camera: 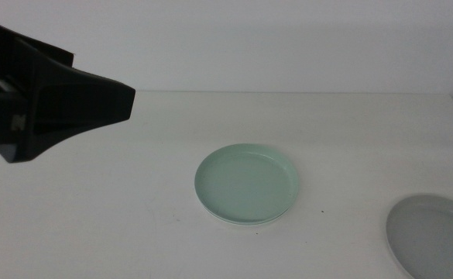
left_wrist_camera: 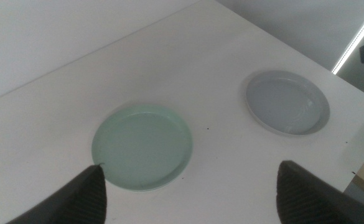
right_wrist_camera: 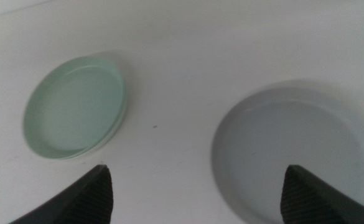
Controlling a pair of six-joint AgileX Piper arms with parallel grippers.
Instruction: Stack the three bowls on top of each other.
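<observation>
Nearest the middle camera, at the right lower corner of its view, the grey bowl (camera: 434, 234) lies flat on the white tabletop (camera: 133, 209), cut partly by the picture's edge. Beside it toward the centre, apart from it with bare tabletop between, the mint green bowl (camera: 247, 184) lies flat and upright; under its near rim a thin white edge shows, which looks like a white bowl (camera: 245, 224) beneath it, though only that sliver can be seen. Both the green and the grey bowl are empty. Over the left side of the tabletop, raised above the surface and well apart from the bowls, hangs the left claw (camera: 94, 105), large and dark in the middle view; its own wrist camera shows its two jaws spread wide with nothing between them, looking down on the mint green bowl (left_wrist_camera: 142, 146) and the grey bowl (left_wrist_camera: 287, 101). The right claw (right_wrist_camera: 197, 190) does not show in the middle view; its wrist camera shows its jaws likewise wide apart and empty, hovering above the tabletop between the mint green bowl (right_wrist_camera: 74, 106) and the grey bowl (right_wrist_camera: 294, 152), touching neither. Farther back the tabletop ends against a plain pale wall (camera: 288, 39)
</observation>
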